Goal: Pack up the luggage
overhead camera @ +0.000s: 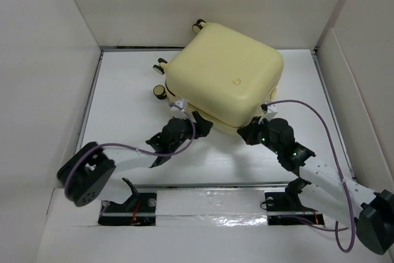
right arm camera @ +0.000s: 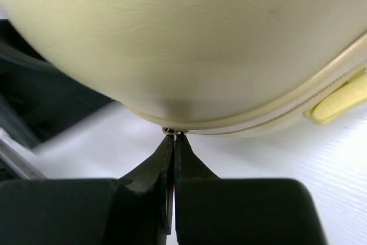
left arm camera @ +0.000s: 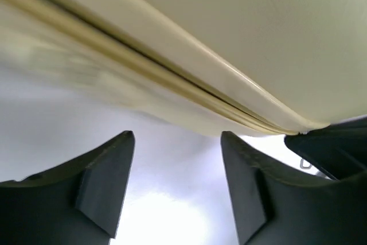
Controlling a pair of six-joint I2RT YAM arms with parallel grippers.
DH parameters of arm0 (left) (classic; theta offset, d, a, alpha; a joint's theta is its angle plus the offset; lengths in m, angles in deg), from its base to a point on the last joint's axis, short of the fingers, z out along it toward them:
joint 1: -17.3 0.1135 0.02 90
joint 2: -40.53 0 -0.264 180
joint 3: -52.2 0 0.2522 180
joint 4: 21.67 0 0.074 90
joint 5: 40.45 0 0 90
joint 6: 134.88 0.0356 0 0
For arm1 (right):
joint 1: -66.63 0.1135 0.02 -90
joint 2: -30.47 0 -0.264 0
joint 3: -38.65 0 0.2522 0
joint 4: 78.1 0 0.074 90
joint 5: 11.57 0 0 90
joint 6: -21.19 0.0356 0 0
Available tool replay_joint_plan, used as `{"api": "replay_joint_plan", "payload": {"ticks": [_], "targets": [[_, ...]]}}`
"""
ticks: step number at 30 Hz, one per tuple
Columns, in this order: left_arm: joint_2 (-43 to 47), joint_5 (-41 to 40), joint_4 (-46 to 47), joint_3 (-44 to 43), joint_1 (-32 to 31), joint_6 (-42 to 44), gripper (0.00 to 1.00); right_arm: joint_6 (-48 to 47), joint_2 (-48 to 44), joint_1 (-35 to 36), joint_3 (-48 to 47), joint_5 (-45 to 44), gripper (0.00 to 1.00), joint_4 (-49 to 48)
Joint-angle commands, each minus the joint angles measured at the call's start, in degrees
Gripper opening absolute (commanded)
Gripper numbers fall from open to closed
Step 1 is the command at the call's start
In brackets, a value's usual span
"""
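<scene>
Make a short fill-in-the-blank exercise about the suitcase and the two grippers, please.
1. The suitcase lies on the table with its lid ____.
2. The left gripper, near the suitcase's seam, is ____.
3. The right gripper is ____ on the small zipper pull at the seam.

Missing words: closed; open; shut.

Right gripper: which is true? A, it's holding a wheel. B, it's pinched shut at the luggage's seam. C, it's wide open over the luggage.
B: the right gripper is closed on a small tab at the seam of the luggage.
</scene>
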Motion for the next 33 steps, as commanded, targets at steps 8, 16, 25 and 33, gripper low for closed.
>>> {"api": "replay_joint_plan", "payload": {"ticks": [8, 16, 25, 33], "targets": [[21.3, -4.6, -3.9, 9.4, 23.0, -5.0, 0.72, -2.3, -8.8, -10.0, 0.1, 18.3, 0.00, -1.7], [10.9, 2.9, 0.8, 3.4, 35.5, -4.2, 0.63, -2.3, -8.8, -9.5, 1.1, 18.9, 0.00, -2.1], [4.1, 6.6, 8.3, 0.2, 34.9, -4.1, 0.64, -2.7, -8.0, -9.0, 1.9, 20.0, 0.00, -2.6], [-2.9, 6.7, 7.6, -5.1, 33.7, -4.1, 0.59, -2.5, -8.1, -9.0, 2.2, 20.0, 0.00, -2.5]]}}
